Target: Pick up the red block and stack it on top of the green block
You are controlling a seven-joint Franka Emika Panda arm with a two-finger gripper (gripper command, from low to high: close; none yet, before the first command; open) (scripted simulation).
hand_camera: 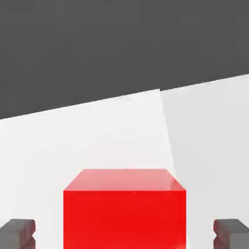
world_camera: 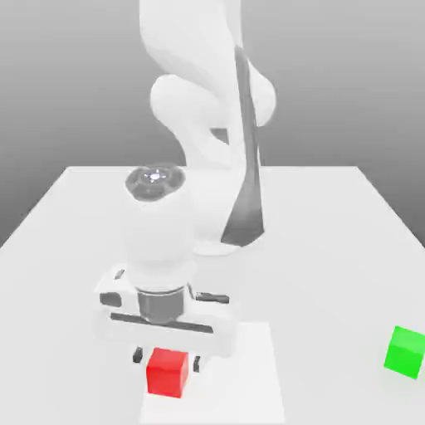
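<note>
- Red block [world_camera: 168, 373], one, task piece: foremost item at the exterior view's left, lying within the outline of a pale patch; upright, with a paler top face. Form near-cubic, sides about equal, so that a long axis cannot be told.
- Bearing of same: front face a little askew to the exterior view's frame; in the hand view, its near top edge runs parallel to the line between the fingertips, and oblique to the patch's border.
- Gripper [world_camera: 167, 359], two-finger, pointing down: released, one dark fingertip to either side of the red block, a gap showing at both flanks in the hand view.
- Patch [world_camera: 245, 386], white, straight-edged: beneath the gripper, brighter than the surface around it.
- Green block [world_camera: 406, 352], one, cube-like: at the exterior view's right, well apart from the red block and off the patch; turned, its edges slanting.
- Table [world_camera: 324, 274], pale grey, smooth, broad; its border meets a dark grey area [hand_camera: 107, 48] in the hand view.
- Arm [world_camera: 212, 133], white with dark grey panels: rising behind the gripper.
- Backdrop [world_camera: 349, 75], plain, shaded grey, beyond the table's far edge.
</note>
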